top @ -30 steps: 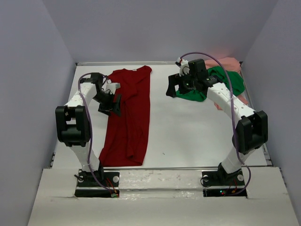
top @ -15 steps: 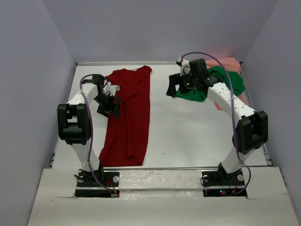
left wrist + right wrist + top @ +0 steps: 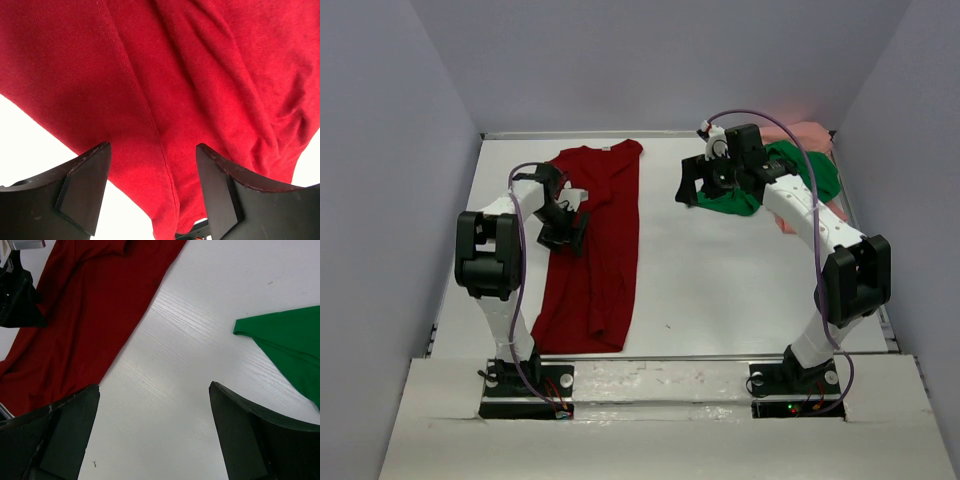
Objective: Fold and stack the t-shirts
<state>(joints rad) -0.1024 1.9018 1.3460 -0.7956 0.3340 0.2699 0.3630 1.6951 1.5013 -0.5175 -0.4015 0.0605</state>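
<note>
Hovering my open left tool (image 3: 152, 149) at the left edge of the dark red t-shirt (image 3: 600, 262), which runs near-to-far; right tool (image 3: 154, 386) open, farther off.

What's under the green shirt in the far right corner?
The pink t-shirt lies under the green t-shirt, showing at its far and right edges. The rest is covered; whether anything else lies beneath cannot be seen.

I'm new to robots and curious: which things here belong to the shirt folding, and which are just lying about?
Part of the job:
- dark red t-shirt
- green t-shirt
- pink t-shirt

Not part of it:
- white table
- grey walls
- purple cables
</note>
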